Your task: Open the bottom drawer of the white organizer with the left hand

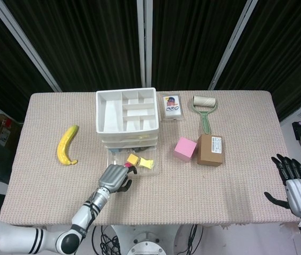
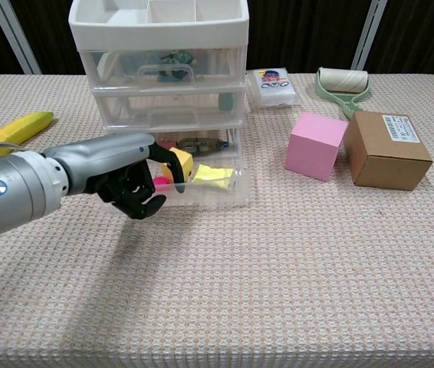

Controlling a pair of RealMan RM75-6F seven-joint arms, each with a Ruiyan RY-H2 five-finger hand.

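Observation:
The white organizer [image 1: 126, 111] [image 2: 159, 54] stands at the back of the table with three clear drawers. Its bottom drawer [image 1: 146, 169] [image 2: 225, 190] is pulled out toward me, showing yellow and pink items [image 1: 140, 161] [image 2: 205, 173] inside. My left hand [image 1: 114, 178] [image 2: 117, 180] is at the drawer's front left, fingers curled and hooked on the drawer front. My right hand [image 1: 297, 191] hangs past the table's right front corner, fingers spread, holding nothing; only the head view shows it.
A banana [image 1: 67, 144] [image 2: 14, 130] lies left of the organizer. To its right are a pink cube [image 1: 185, 149] [image 2: 315, 144], a cardboard box [image 1: 210, 150] [image 2: 386, 149], a lint roller [image 1: 205, 109] [image 2: 342, 84] and a small packet [image 1: 170, 106] [image 2: 274, 86].

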